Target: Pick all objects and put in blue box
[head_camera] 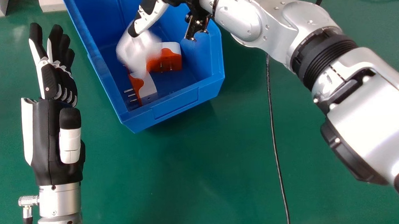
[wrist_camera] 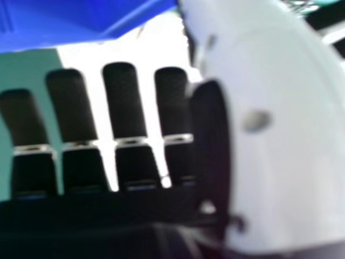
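Pronged block (head_camera: 146,88) in blue box (head_camera: 176,103) | prongs leftward, long axis unclear | right hand (head_camera: 148,17) straight-fingered, gripping nothing

At 11 o'clock, the right hand (head_camera: 148,18) is hovering over the box (head_camera: 175,108), where two orange-and-white blocks (head_camera: 167,60) are lying and a blurred white item (head_camera: 135,52) is showing just beside a fingertip. At 9, the left hand (head_camera: 53,134) is pointing straight fingers toward 12.

Bright light is glaring off the silver forearm (head_camera: 373,115), while a soft shadow is darkening the green table (head_camera: 187,144) beside the blue box (head_camera: 174,103) — inside, a white object (head_camera: 135,48) is blurring. In the right hand view, blown-out white is flaring behind blurring dark fingers (wrist_camera: 123,102).
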Robot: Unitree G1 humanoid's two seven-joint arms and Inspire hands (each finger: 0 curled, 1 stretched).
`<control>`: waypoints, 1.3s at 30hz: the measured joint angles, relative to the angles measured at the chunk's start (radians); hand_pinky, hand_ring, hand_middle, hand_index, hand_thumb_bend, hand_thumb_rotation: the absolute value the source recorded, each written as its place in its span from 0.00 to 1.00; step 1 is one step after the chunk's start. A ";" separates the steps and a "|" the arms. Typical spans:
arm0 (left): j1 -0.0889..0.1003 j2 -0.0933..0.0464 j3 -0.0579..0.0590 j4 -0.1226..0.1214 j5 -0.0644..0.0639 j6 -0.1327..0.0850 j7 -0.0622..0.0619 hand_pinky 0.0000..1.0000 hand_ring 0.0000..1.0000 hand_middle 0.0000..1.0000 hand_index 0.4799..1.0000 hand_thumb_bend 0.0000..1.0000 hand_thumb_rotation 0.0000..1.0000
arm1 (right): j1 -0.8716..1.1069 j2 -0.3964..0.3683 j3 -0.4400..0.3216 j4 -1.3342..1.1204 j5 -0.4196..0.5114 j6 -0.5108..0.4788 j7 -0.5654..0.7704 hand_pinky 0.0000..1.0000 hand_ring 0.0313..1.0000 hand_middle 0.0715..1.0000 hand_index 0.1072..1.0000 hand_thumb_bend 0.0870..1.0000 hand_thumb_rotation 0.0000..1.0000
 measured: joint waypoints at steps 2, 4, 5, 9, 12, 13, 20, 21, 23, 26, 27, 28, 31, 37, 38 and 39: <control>0.000 0.000 0.000 0.000 0.001 0.000 0.005 1.00 1.00 1.00 1.00 0.96 0.96 | 0.000 0.007 0.001 0.006 0.000 0.017 -0.007 0.40 0.41 0.45 0.44 0.47 0.00; 0.000 0.000 0.000 0.000 0.003 0.000 0.008 1.00 1.00 1.00 1.00 0.96 0.96 | -0.001 0.014 0.007 0.012 -0.003 0.035 -0.015 0.40 0.41 0.45 0.44 0.47 0.00; 0.000 0.000 0.000 0.000 0.003 0.000 0.008 1.00 1.00 1.00 1.00 0.96 0.96 | -0.001 0.019 0.012 0.014 -0.006 0.047 -0.019 0.40 0.41 0.45 0.44 0.47 0.00; 0.000 -0.001 -0.002 -0.001 0.003 0.000 0.009 1.00 1.00 1.00 1.00 0.96 0.96 | -0.007 0.034 0.037 0.024 -0.034 0.083 -0.038 0.40 0.41 0.44 0.44 0.47 0.00; 0.000 -0.001 -0.003 -0.003 0.003 -0.001 0.009 1.00 1.00 1.00 1.00 0.96 0.96 | -0.009 0.040 0.041 0.031 -0.037 0.086 -0.040 0.40 0.41 0.44 0.44 0.47 0.00; 0.000 -0.001 -0.003 -0.003 0.002 -0.001 0.008 1.00 1.00 1.00 1.00 0.96 0.96 | -0.009 0.041 0.041 0.031 -0.037 0.086 -0.038 0.40 0.41 0.44 0.44 0.47 0.00; 0.000 -0.001 -0.002 -0.001 0.001 -0.002 0.008 1.00 1.00 1.00 1.00 0.96 0.96 | -0.013 0.042 0.034 0.032 -0.020 0.095 0.118 0.44 0.50 0.56 0.58 0.76 0.06; 0.000 -0.001 -0.002 -0.001 0.001 -0.002 0.008 1.00 1.00 1.00 1.00 0.96 0.96 | -0.013 0.041 0.028 0.032 -0.006 0.093 0.150 0.47 0.53 0.59 0.60 0.80 0.08; 0.000 -0.001 -0.002 0.000 0.000 -0.002 0.007 1.00 1.00 1.00 1.00 0.96 0.96 | -0.013 0.033 0.006 0.030 0.017 0.069 0.194 0.51 0.57 0.62 0.63 0.84 0.12; 0.000 0.000 -0.001 -0.001 -0.001 -0.002 0.007 1.00 1.00 1.00 1.00 0.96 0.96 | -0.013 0.006 -0.025 0.008 0.057 0.007 0.217 0.60 0.66 0.70 0.70 0.92 0.34; 0.000 0.000 -0.001 -0.001 -0.001 -0.002 0.007 1.00 1.00 1.00 1.00 0.96 0.96 | -0.010 -0.008 -0.036 -0.005 0.074 -0.025 0.220 0.62 0.68 0.71 0.72 0.93 0.41; 0.001 0.000 -0.001 -0.002 -0.001 -0.002 0.007 1.00 1.00 1.00 1.00 0.96 0.96 | -0.002 -0.026 -0.047 -0.025 0.088 -0.065 0.220 0.62 0.68 0.71 0.72 0.93 0.41; 0.002 0.001 0.000 -0.003 -0.001 -0.004 0.008 1.00 1.00 1.00 1.00 0.97 0.96 | 0.056 -0.086 -0.077 -0.093 0.125 -0.198 0.209 0.67 0.73 0.75 0.76 0.93 0.62; 0.003 0.001 0.004 0.000 -0.001 -0.009 0.010 1.00 1.00 1.00 1.00 0.98 0.96 | 0.313 -0.214 -0.191 -0.281 0.261 -0.434 0.204 0.70 0.76 0.78 0.81 0.91 0.79; 0.003 0.001 0.005 0.001 0.000 -0.011 0.011 1.00 1.00 1.00 1.00 0.98 0.96 | 0.348 -0.234 -0.208 -0.313 0.279 -0.444 0.204 0.70 0.77 0.78 0.81 0.90 0.82; 0.003 0.001 0.004 0.001 0.000 -0.011 0.011 1.00 1.00 1.00 1.00 0.98 0.96 | 0.389 -0.256 -0.229 -0.352 0.295 -0.451 0.204 0.70 0.77 0.78 0.81 0.90 0.82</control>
